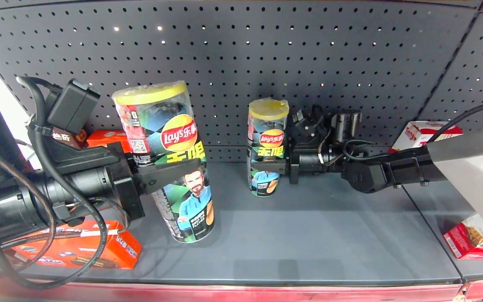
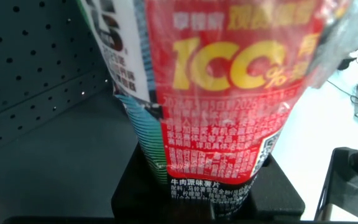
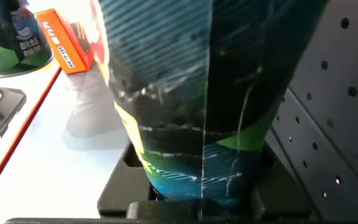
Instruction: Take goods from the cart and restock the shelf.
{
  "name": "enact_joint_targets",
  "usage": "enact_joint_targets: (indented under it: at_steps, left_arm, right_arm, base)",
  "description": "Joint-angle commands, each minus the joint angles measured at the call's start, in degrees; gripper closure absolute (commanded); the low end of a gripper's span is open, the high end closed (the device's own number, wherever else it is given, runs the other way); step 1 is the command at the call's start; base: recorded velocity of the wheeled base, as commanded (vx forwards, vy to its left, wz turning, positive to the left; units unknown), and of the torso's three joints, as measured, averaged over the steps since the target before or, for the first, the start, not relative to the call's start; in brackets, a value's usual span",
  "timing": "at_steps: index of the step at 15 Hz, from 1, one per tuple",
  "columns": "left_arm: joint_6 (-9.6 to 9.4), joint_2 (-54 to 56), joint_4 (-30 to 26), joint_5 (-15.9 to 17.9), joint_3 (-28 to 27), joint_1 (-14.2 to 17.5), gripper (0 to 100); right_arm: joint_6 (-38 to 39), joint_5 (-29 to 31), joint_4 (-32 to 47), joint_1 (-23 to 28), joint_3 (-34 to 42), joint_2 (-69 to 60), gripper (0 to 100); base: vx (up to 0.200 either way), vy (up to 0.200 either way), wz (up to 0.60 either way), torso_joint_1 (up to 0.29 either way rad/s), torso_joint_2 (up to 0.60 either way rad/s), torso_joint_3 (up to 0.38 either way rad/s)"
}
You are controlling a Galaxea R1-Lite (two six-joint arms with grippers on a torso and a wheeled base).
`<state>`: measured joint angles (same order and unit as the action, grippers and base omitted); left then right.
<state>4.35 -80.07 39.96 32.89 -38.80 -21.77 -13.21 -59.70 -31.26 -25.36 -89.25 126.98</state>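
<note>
A dark grey shelf [image 1: 308, 243] with a red front lip [image 1: 224, 293] fills the scene, and a grey perforated back panel [image 1: 266, 50] rises behind it.

Nearest the front edge, on the left, a flat orange box [image 1: 99, 251] lies on the shelf, partly under the left arm's cables. At the front right, on the neighbouring shelf section, a small red snack box [image 1: 472, 241] lies half hidden behind the right arm's grey cover.

A little further in, the left gripper [image 1: 170, 172] reaches in from the left, its fingers closed around the middle of a tall crisp tube, the near can [image 1: 170, 159]. This can has a yellow lid under clear wrap and leans, its top tipped toward the left. Its base is low over the shelf (whether it touches the board cannot be told). In the left wrist view the near can [image 2: 216, 106] sits tight between the dark gripper parts.

Further back, near the middle of the shelf, the right gripper [image 1: 273, 165] comes in from the right and grips a second tube of the same kind, the far can [image 1: 266, 147], around its middle. This can is upright with its base on the shelf, close to the back panel. The right wrist view shows the far can [image 3: 197, 106] pressed between the fingers.

At the back left, behind the left arm, sits another orange carton [image 1: 107, 137]. At the back right, a red and white box [image 1: 421, 132] leans by the panel.
</note>
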Motion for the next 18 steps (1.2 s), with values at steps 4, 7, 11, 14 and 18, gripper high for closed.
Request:
enact_joint_targets:
  at_steps: [4,7,11,14,18]
  left_arm:
    - [0.04,0.18,0.03,-0.02,0.39,-0.02,100]
    - [-0.05,0.88,0.03,-0.02,1.45,-0.02,100]
    - [0.04,1.49,-0.06,-0.02,1.89,-0.02,100]
    - [0.04,1.67,-0.06,-0.02,1.8,0.06,100]
    - [0.04,1.67,-0.15,-0.02,2.15,0.06,100]
  right_arm:
    - [0.03,3.01,0.06,-0.57,7.95,-9.47,100]
    - [-0.06,7.67,-4.6,-2.5,16.65,-16.67,100]
    - [-0.06,8.9,-9.44,-5.41,30.01,-25.99,100]
    - [-0.06,9.16,-16.12,-6.46,40.64,-28.98,100]
    - [-0.06,10.48,-25.61,-7.16,50.31,-26.87,100]
  base:
    - [0.0,0.0,0.0,0.0,0.0,0.0]
    - [0.0,0.0,0.0,0.0,0.0,0.0]
    - [0.0,0.0,0.0,0.0,0.0,0.0]
    - [0.0,0.0,0.0,0.0,0.0,0.0]
    - [0.0,0.0,0.0,0.0,0.0,0.0]
